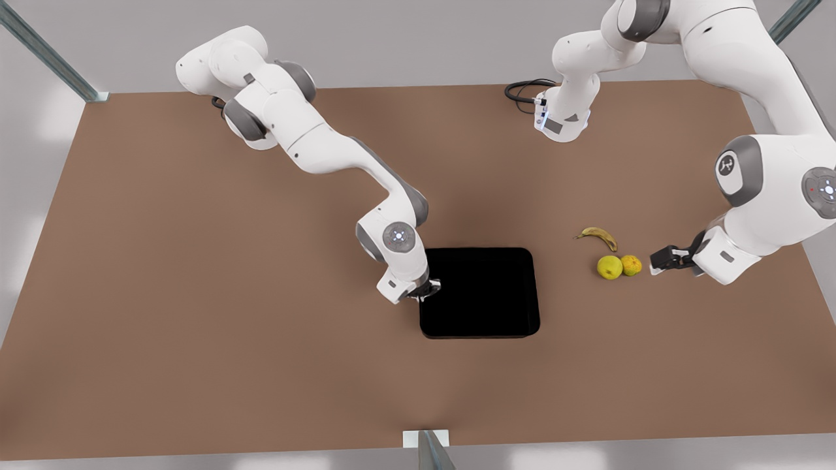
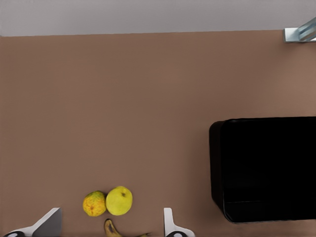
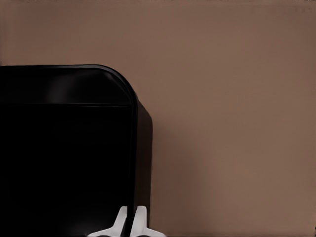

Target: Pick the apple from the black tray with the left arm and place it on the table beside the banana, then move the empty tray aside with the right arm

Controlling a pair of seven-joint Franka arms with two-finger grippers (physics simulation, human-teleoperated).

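Right tool [image 1: 428, 292] pinched on black tray [image 1: 480, 294] rim at front view's left edge. Left tool [image 1: 655, 264] open, empty, beside apple [image 1: 609, 267], banana [image 1: 598, 236]; bare worktop [image 1: 196, 294] around.

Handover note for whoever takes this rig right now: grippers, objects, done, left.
Left gripper: open, empty, well above the matte brown table, at the front view's right beside the fruit.
Right gripper: shut on the rim of the glossy black rectangular tray, on its front-view left edge.
Small yellow-green apple: on the table, touching the mottled orange round fruit, just next to the spotted curved banana.
Done: apple out and placed; tray empty.
Left: slide the tray aside with the right arm.
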